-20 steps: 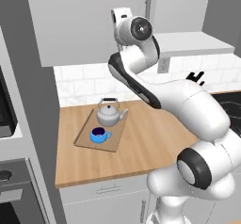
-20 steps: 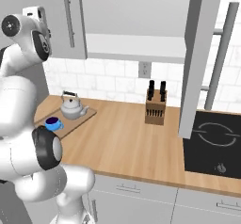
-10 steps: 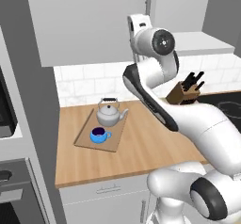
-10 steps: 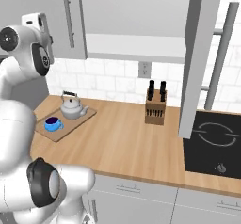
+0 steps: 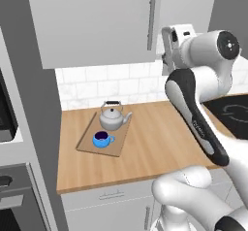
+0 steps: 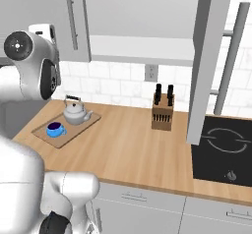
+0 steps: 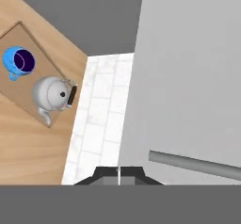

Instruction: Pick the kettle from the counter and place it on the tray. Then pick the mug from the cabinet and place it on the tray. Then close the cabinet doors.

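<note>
Standing on the flat light-brown wooden tray [image 5: 114, 139], the squat silver-grey metal kettle with its arched black handle [image 5: 112, 117] sits at the tray's wall end, and the small bright blue mug [image 5: 101, 139] sits just beside it at the tray's front end. The tray lies on the light brown wood-plank worktop [image 5: 150, 147], near the white tiled wall.

From the left base view, the left pale grey cabinet door with a long vertical bar handle [image 5: 97, 21] is flat and shut above the tray, and the white arm's hand is raised up beside that door's right edge, high above the tray.

From the right base view, the right grey cabinet door [image 6: 201, 66] stands swung out, edge-on, well to the right of the tray, with the cabinet's white shelf floor [image 6: 142, 49] showing behind it. A wooden knife block [image 6: 162, 112] and a black hob [image 6: 224, 149] also sit to the tray's right.

The hand view looks slantwise, with the tray at its left edge, past a grey door face with a bar handle [image 7: 197, 165]. The tool [image 7: 118, 175] has its dark tips pressed together, holding nothing.
</note>
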You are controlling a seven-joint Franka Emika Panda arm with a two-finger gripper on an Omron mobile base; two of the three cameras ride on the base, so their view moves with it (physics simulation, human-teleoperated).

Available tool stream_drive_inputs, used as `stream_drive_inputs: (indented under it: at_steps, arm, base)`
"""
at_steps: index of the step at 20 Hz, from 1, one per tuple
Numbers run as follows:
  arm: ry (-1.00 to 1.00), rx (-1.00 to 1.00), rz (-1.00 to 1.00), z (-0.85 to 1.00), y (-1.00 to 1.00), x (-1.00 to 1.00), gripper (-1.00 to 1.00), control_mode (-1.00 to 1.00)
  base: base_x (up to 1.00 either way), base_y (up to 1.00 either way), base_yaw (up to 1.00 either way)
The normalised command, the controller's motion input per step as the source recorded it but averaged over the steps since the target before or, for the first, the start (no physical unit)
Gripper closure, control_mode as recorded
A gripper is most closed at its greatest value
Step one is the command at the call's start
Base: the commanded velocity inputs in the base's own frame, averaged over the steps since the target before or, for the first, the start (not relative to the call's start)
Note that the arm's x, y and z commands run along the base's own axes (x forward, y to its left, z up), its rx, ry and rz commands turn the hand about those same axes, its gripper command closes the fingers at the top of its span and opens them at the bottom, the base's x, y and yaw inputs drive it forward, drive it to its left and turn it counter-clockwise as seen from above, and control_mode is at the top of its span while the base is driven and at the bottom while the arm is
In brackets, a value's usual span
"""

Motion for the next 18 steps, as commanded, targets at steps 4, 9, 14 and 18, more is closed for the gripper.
stream_drive_inputs:
  at_steps: [4,9,14,18]
  arm:
    - [0.06,0.15,0.05,0.0,-0.86,-1.0,1.0,-1.0]
    - [-0.03,0.04,0.01,-0.07,-0.47,-0.4,1.0,-1.0]
    - [-0.21,0.02,0.0,-0.24,-0.78,-0.61,1.0,-1.0]
    - [-0.41,0.17,0.0,-0.06,-1.0,-0.8,1.0,-1.0]
  base:
    - [0.0,0.0,0.0]
    - [0.0,0.0,0.0]
    - [0.0,0.0,0.0]
    - [0.0,0.0,0.0]
